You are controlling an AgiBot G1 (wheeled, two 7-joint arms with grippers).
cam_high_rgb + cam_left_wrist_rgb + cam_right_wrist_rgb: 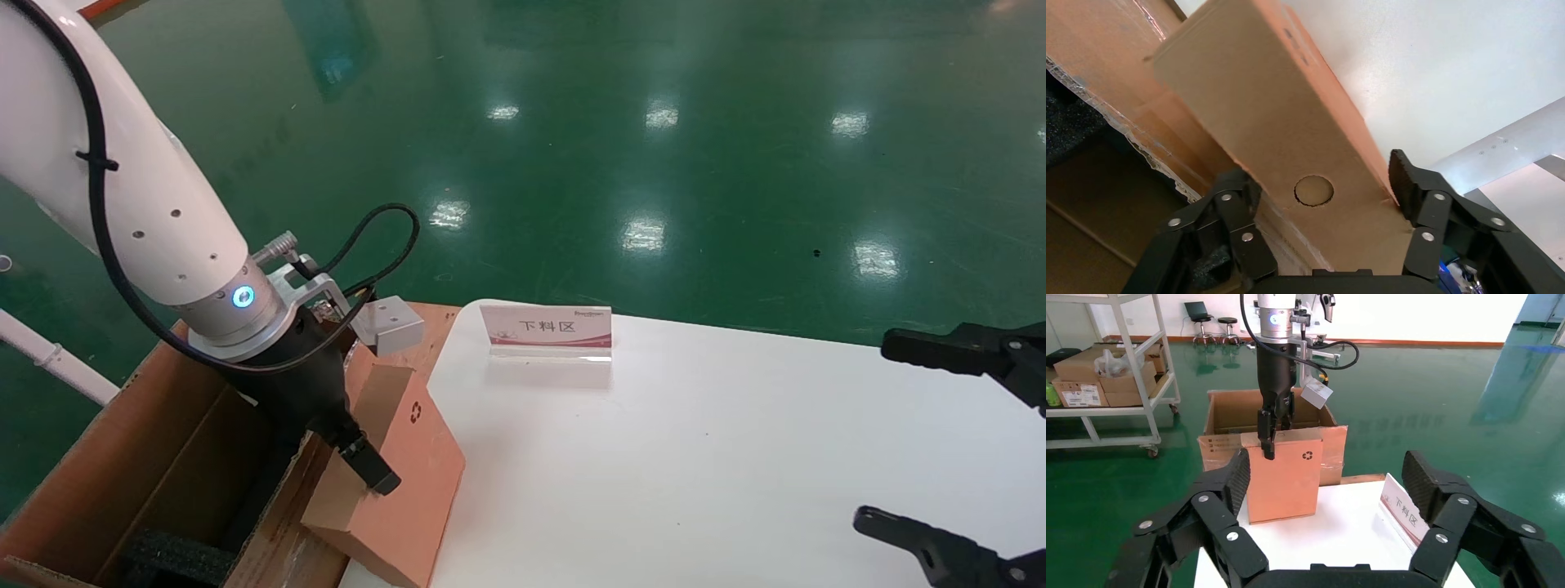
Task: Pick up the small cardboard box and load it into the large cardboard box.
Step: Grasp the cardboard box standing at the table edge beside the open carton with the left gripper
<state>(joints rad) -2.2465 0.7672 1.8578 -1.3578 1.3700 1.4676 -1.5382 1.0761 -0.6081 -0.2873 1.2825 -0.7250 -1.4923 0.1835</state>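
The small cardboard box [404, 482], plain brown with a black recycling symbol, stands on edge at the table's left edge and tilts toward the large cardboard box [98, 457]. My left gripper [364, 461] is closing on its upper edge, one finger at each broad face, as the left wrist view [1321, 177] shows. The right wrist view shows the small box [1288, 484] in front of the large box [1223, 416]. The large box is open, with black foam [176, 555] inside and taped flaps [1101, 67]. My right gripper [874, 430] is open and empty over the table's right side.
The white table [695, 457] carries an upright sign with red print [546, 331] near its far edge. A white shelf cart with cartons [1107, 367] stands beyond the large box. The green floor lies all around.
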